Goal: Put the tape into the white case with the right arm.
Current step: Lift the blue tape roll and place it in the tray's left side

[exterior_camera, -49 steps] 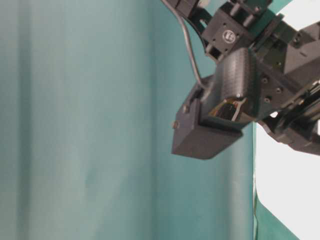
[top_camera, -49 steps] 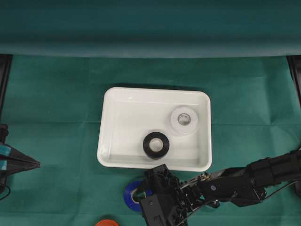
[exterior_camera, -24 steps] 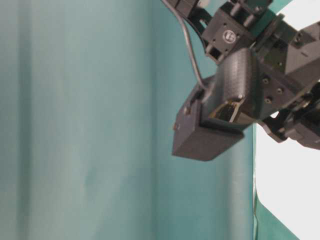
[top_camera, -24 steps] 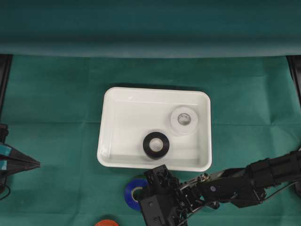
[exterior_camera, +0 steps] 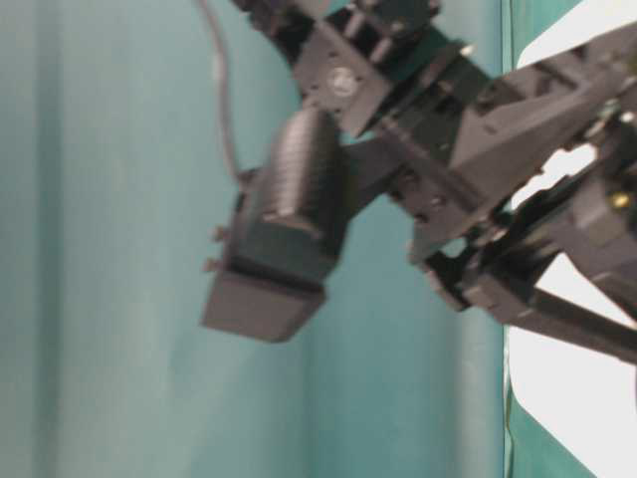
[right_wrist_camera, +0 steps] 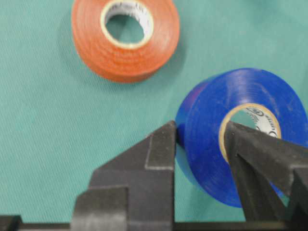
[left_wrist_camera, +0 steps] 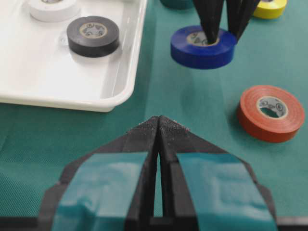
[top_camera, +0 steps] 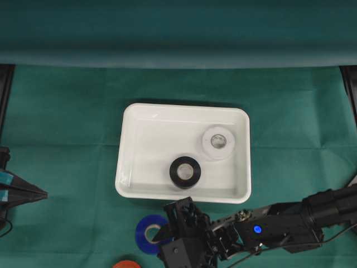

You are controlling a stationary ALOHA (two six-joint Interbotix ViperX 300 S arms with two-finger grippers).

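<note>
The right gripper point(right_wrist_camera: 199, 139) is clamped on the blue tape point(right_wrist_camera: 243, 137), one finger through the core and one outside, just off the near edge of the white case point(top_camera: 127, 148). I'd lift it well clear of that rim first, then drop it in the bare left half, away from the black roll point(top_camera: 184, 172).

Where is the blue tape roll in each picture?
Overhead: blue tape roll bottom centre, below the white case.
Table-level: not in it.
Left wrist: top centre, right of the case.
Right wrist: right side, pinched by the right gripper.
Shared landmark: the orange roll nearby.
</note>
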